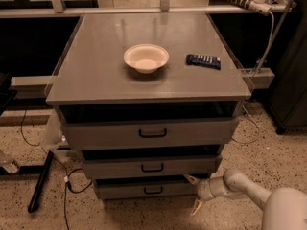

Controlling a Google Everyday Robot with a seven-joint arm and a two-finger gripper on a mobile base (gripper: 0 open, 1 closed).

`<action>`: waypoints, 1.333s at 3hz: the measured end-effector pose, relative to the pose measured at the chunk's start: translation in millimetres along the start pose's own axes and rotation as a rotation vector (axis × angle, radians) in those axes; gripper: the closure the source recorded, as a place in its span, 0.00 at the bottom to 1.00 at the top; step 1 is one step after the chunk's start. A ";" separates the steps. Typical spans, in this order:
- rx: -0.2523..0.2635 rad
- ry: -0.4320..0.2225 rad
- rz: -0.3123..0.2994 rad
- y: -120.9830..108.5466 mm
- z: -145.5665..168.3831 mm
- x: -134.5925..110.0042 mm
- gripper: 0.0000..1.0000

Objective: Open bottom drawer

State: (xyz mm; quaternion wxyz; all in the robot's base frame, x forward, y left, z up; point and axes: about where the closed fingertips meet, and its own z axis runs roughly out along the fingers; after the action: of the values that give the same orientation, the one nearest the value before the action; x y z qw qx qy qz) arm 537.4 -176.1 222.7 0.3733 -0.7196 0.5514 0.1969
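Since my jaws hang off the right end of the bottom drawer [120, 190] rather than at its handle [153, 189], the move turns on one sideways offset. The handle lies to the left of the jaws, roughly level with the gap between them.

Jaws are spread wide and empty. One fingertip [191, 178] is up by the drawer's top right corner, the other is below the drawer's lower edge, over the floor [144, 217]. Can't tell if the upper tip touches the front.

The handle's long axis runs horizontal along the front. My jaws open vertically, so they suit straddling it.

My one arm [240, 189] comes in low from right of the drawer, forearm near horizontal, wrist pointing left at the front.

Drawer looks shut, its front set back under the middle drawer [110, 169]. Above that are the top drawer [105, 134] and the counter [96, 75], with a bowl [146, 57] and a dark snack bar, both well above the drawer.

My read: slide left, close on the handle, pull out toward the camera.
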 end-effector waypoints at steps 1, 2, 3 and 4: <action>0.002 0.003 0.008 -0.1 3.6 -0.5 0.00; 0.037 0.008 0.041 -9.9 10.4 6.8 0.00; 0.076 0.025 0.054 -18.5 11.5 13.3 0.00; 0.101 0.054 0.058 -22.0 9.5 16.8 0.00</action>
State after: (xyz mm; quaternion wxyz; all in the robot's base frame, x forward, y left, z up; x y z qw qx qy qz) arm 564.6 -177.3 212.0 0.3882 -0.6886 0.5911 0.1601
